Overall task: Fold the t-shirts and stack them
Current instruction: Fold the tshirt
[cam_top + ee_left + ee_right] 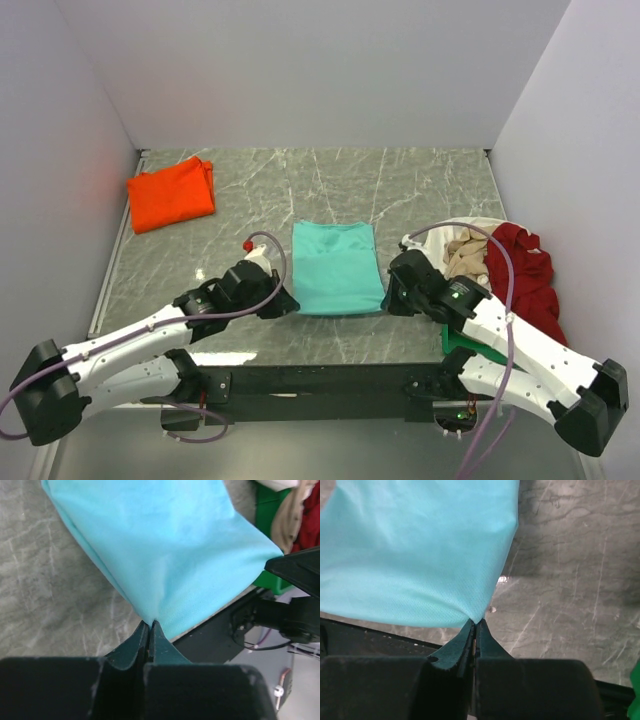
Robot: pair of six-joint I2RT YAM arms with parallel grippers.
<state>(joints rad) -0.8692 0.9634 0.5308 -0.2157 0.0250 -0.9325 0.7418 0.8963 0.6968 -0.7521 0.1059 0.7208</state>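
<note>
Two near corners of the teal t-shirt (336, 266) are pinched: the left gripper (150, 625) is clamped tight on the near-left one and the right gripper (475, 624) on the near-right, likely so the near edge can be lifted evenly for another fold (only the cloth's far part still lies on the table, mid-way across). Beside the right arm, a dark red shirt (525, 275) and a beige shirt (466, 255) lie heaped, unfolded. At the far left lies the folded orange t-shirt (171, 193), probably the stack's base.
</note>
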